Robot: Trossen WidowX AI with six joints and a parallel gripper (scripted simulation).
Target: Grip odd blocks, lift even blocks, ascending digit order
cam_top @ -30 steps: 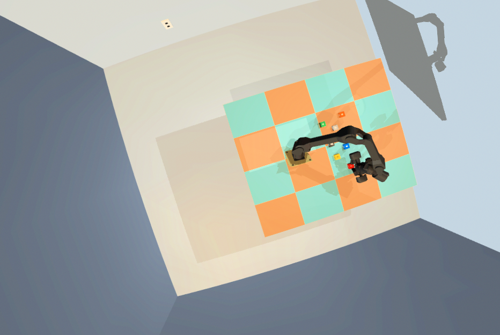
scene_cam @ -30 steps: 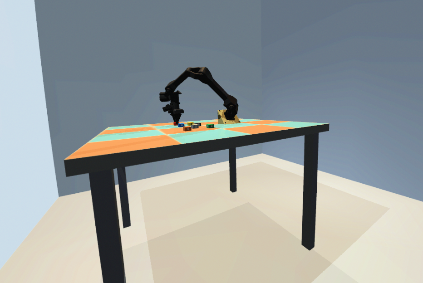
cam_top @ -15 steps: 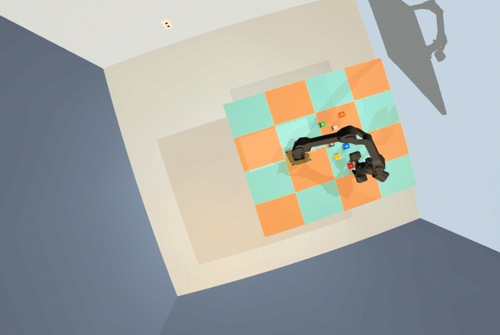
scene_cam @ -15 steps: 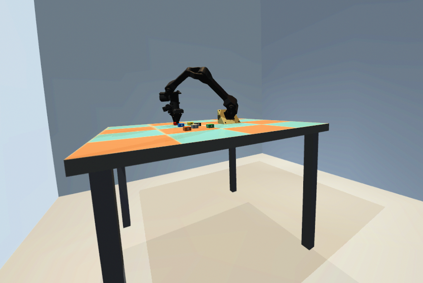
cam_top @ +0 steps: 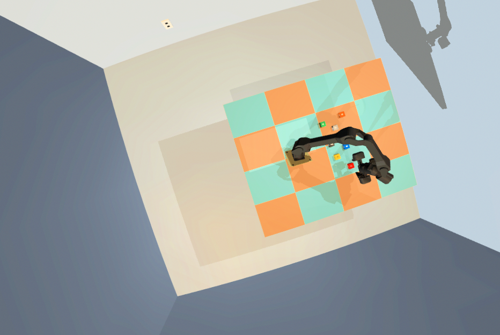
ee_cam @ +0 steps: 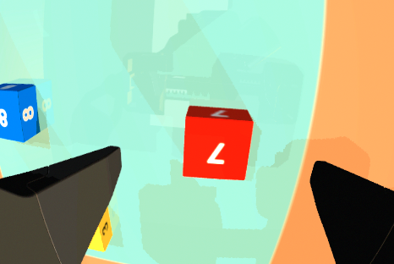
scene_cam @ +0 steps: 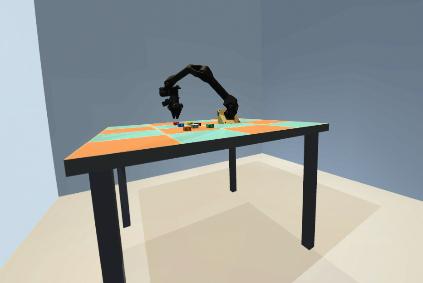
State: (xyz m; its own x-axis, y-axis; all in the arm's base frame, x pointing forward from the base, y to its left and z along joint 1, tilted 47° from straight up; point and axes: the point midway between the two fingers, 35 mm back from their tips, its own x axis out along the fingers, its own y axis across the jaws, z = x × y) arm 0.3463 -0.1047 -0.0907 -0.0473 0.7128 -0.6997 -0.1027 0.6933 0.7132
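My claw (cam_top: 360,167) (scene_cam: 176,117) (ee_cam: 220,167) stands wide, with nothing between the fingers, and its tips hang above the table (cam_top: 282,218) (scene_cam: 191,152) (ee_cam: 76,23). Just under it is the red block with the 7 (cam_top: 350,166) (scene_cam: 176,123) (ee_cam: 217,150). In the wrist view it appears in the gap between my two fingers, not touching them; from the top it lies a little toward my base, on the half near the lower edge.

The blue block with the 8 (cam_top: 346,146) (scene_cam: 180,124) (ee_cam: 14,113) lies to one side, outside my finger, toward the upper edge in the top view. The yellow block with the 3 (cam_top: 337,157) (scene_cam: 190,123) (ee_cam: 102,236) is closer to my base.

I judge that I am at the 7, or finished with it; one open claw cannot tell which. If the 7 is done, the 8 comes next: I should go up first, then sideways to the upper edge, because a low travel could push the red block. The 8 is even, so it needs a small lift.
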